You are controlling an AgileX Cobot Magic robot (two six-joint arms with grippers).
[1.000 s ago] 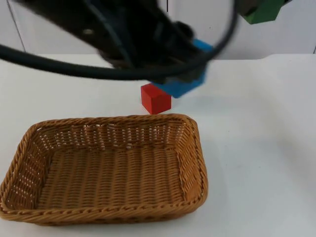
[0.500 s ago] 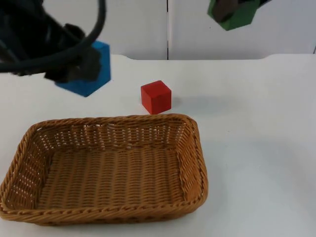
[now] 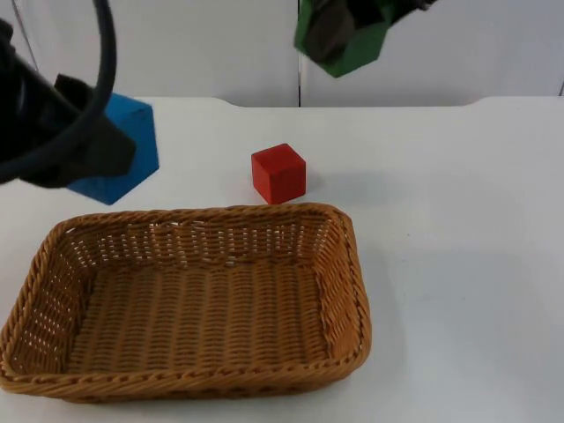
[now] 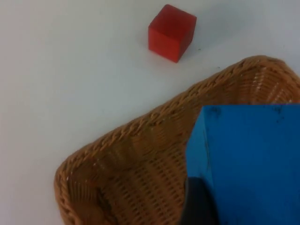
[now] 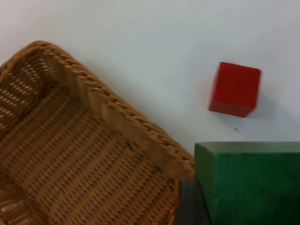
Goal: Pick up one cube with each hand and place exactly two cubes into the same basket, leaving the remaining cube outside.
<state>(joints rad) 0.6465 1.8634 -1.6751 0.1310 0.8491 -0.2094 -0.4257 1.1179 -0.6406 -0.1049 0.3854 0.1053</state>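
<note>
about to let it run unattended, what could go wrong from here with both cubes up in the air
1. The left gripper holds the blue cube over the basket's far left corner; released now, it could hit the rim.
2. The right gripper carries the green cube high above the table; dropped from there, it might bounce out.
3. The red cube sits just behind the rim and could get nudged.
</note>
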